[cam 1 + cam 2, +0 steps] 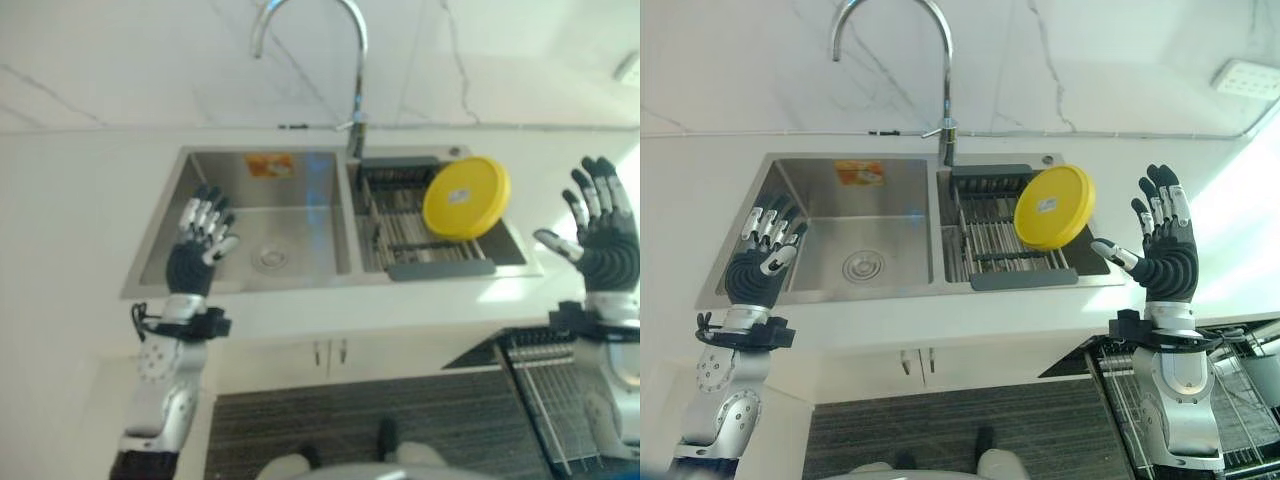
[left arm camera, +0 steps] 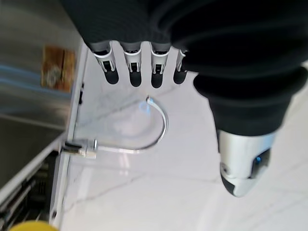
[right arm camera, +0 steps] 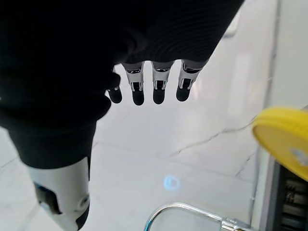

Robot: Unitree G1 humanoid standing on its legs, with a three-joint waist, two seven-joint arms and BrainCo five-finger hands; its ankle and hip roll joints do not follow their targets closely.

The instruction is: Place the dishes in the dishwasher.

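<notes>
Both my hands hang empty with fingers spread: left hand (image 1: 203,238) over the sink (image 1: 250,290), right hand (image 1: 1164,250) beside it. From my right wrist, the yellow plate (image 3: 284,140) (leaning in the drying rack (image 1: 1002,250)) shows beyond my straight fingers (image 3: 137,91).

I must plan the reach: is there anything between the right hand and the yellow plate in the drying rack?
Nothing visible stands between them. The right hand is raised, open and empty, over the counter beside the sink. The yellow plate leans tilted in the drying rack, its edge facing that hand across bare counter.
</notes>
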